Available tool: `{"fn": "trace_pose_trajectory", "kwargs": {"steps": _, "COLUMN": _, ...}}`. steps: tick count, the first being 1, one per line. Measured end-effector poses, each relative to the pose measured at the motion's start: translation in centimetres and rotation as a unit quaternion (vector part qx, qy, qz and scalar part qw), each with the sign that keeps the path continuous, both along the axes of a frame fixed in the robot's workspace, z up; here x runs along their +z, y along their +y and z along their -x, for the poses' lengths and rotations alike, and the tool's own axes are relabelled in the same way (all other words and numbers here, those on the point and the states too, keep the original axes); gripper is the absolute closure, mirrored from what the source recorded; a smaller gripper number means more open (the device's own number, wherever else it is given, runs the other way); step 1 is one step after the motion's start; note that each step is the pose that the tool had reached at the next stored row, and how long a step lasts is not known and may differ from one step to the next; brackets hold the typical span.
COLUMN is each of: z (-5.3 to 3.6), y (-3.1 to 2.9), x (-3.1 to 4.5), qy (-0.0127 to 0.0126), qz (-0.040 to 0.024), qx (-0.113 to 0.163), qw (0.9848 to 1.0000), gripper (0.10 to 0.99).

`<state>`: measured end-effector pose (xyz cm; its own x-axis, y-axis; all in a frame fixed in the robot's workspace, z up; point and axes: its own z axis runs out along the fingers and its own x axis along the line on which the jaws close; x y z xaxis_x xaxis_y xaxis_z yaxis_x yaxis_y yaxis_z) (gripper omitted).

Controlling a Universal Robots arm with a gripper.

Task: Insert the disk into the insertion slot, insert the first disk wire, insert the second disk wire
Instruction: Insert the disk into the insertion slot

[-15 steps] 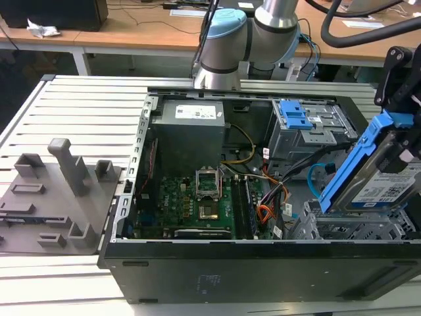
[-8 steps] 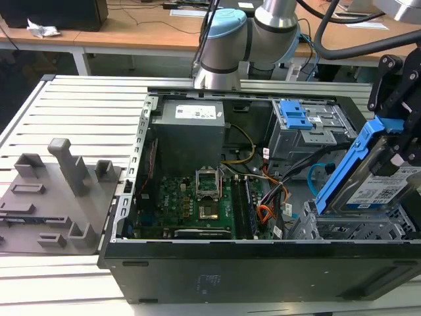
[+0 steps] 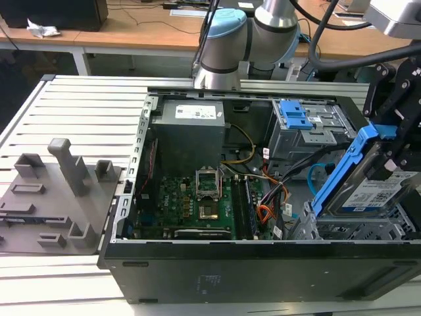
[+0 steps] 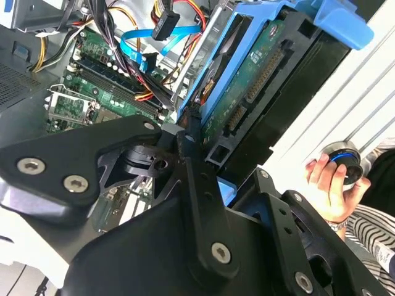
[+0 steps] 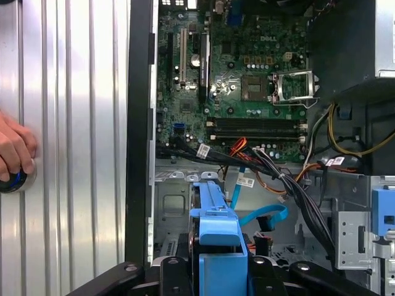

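Your end effector [image 5: 216, 270] is closed on the disk [image 3: 376, 192]. In the first wrist view its black fingers [image 5: 171, 269] press the blue frame from both sides. The disk hangs tilted, label side up in the exterior view. Its low end is at the mouth of the insertion slot [image 3: 352, 230] and its high end is lifted toward the exterior view's right, so it is not lying flat in the cage. In the second wrist view you see the drive's green underside facing the camera.

Just past the disk, the light-blue flat cable [image 5: 264, 216] curls loose over the floor of the case, close beside the cage. A bundle of black cables [image 5: 296, 191] crosses between the cage and the motherboard [image 3: 197, 204]. In the second wrist view the red-orange wire [image 4: 190, 10] arcs just beyond the blue cable; you cannot tell where it ends.

Farther in, the motherboard lies flat with its processor socket [image 3: 209, 187] open. Behind it stands the grey power supply [image 3: 187, 131]. Next to that is the taller cage [image 3: 309, 135] with its blue latch plate [image 3: 293, 115].

The case sits on a slatted metal desk [image 3: 79, 105]. A grey plate of upright holders [image 3: 52, 191] lies on the desk at the exterior view's left. Beside the case a person's hand [image 4: 327, 185] rests on a round, blue-ringed button [image 4: 342, 160].
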<state>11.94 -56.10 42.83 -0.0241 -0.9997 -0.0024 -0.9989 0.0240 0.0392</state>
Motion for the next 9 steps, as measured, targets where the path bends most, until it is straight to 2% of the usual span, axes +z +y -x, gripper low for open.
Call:
{"fn": "trace_pose_trajectory", "kwargs": {"steps": 3, "z": 0.02, "y": -0.02, "x": -0.46, "qy": 0.0001, "qz": -0.0016, "qx": 0.0, "qw": 1.0, "gripper": 0.725}}
{"fn": "trace_pose_trajectory", "kwargs": {"steps": 7, "z": 0.01, "y": -0.01, "x": -0.37, "qy": -0.0001, "qz": -0.0007, "qx": 0.0, "qw": 1.0, "gripper": 0.725}}
{"fn": "trace_pose_trajectory", "kwargs": {"steps": 9, "z": 0.01, "y": 0.0, "x": -0.6, "qy": -0.0001, "qz": -0.0009, "qx": 0.0, "qw": 1.0, "gripper": 0.725}}
